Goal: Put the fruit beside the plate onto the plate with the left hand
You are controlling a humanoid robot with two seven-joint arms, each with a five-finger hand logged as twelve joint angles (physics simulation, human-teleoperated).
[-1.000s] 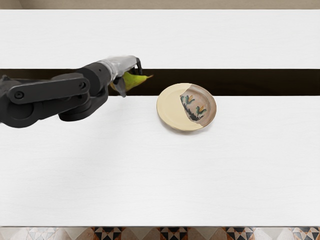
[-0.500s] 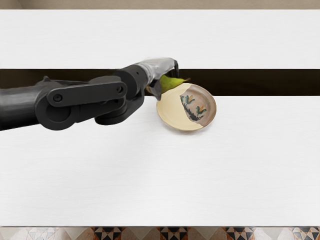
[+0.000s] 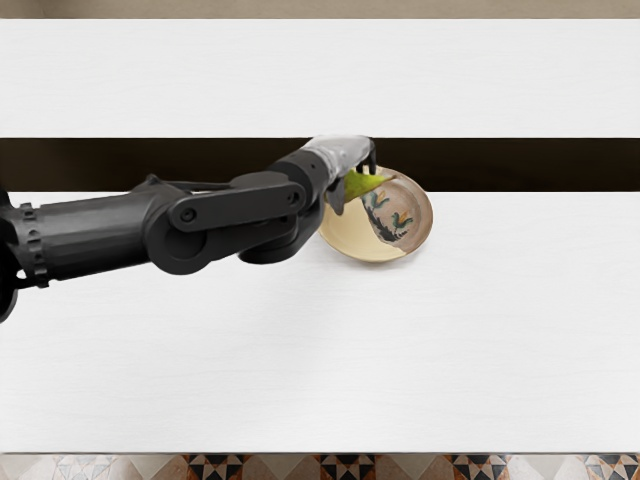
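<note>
**A:** Fruit first: where is the small yellow-green fruit (image 3: 366,183) sitting?

**B:** It is hanging in the silver-grey left hand (image 3: 346,165), whose dark fingers are clamping around it, over the far-left rim of the round cream plate (image 3: 355,237). Whether it is touching the plate, I cannot tell.

**A:** Is any writing showing?

**B:** The plate is carrying a painted blue-green figure, too small for reading.

**A:** Edges and room?

**B:** The plate is lying at the white table's (image 3: 400,340) far edge, beside the dark gap (image 3: 520,165). Open tabletop is stretching in front and to the right.
</note>
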